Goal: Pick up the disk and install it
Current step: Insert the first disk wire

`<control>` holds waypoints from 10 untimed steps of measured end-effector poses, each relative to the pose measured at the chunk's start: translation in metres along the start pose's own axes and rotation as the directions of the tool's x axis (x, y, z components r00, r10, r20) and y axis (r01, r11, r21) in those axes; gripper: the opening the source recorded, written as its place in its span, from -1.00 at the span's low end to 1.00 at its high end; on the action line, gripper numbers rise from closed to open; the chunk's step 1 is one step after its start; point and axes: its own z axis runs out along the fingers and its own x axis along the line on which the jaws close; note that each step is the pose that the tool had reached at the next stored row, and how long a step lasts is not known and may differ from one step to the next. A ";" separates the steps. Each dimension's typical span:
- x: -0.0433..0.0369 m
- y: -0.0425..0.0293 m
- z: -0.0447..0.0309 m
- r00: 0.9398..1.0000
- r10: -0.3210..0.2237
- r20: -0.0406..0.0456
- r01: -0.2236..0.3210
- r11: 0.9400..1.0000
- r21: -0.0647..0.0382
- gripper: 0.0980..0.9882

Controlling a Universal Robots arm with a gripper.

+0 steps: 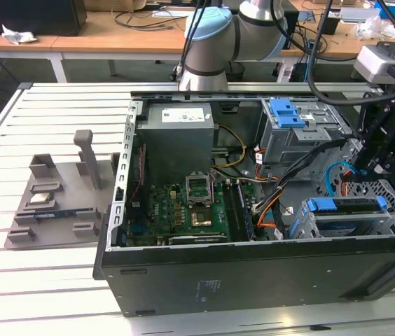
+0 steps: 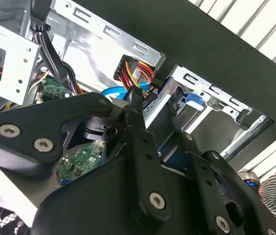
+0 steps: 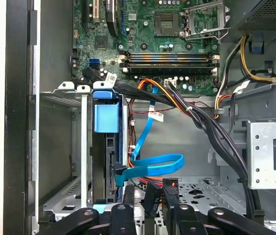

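Gripper (image 1: 376, 164) near disk (image 1: 348, 208), seemingly seated; case (image 1: 253, 280) on slatted table (image 1: 43, 280); desks (image 1: 113, 35) behind.

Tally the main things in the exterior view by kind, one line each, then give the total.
Open computer case: 1
Robot arm: 1
Disk in its blue carrier: 1
Grey parts holder: 1
Small silver chip on the holder: 1
Total: 5
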 end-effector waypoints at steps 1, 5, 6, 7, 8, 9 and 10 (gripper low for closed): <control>0.0000 0.0000 0.0000 1.000 0.000 0.000 0.000 1.000 0.000 -0.44; 0.0000 0.0000 0.0000 1.000 0.000 0.000 0.000 1.000 0.000 -0.84; 0.0000 0.0000 0.0000 1.000 0.000 0.000 0.000 1.000 0.000 -0.84; 0.0000 0.0000 0.0000 1.000 0.000 0.000 0.000 1.000 0.000 -0.84; 0.0000 0.0000 0.0000 1.000 0.000 0.000 0.000 1.000 0.000 -0.84; 0.0000 0.0000 0.0000 1.000 0.000 0.000 0.000 1.000 0.000 -0.84; 0.0000 0.0000 0.0000 1.000 0.000 0.000 0.000 1.000 0.000 -0.84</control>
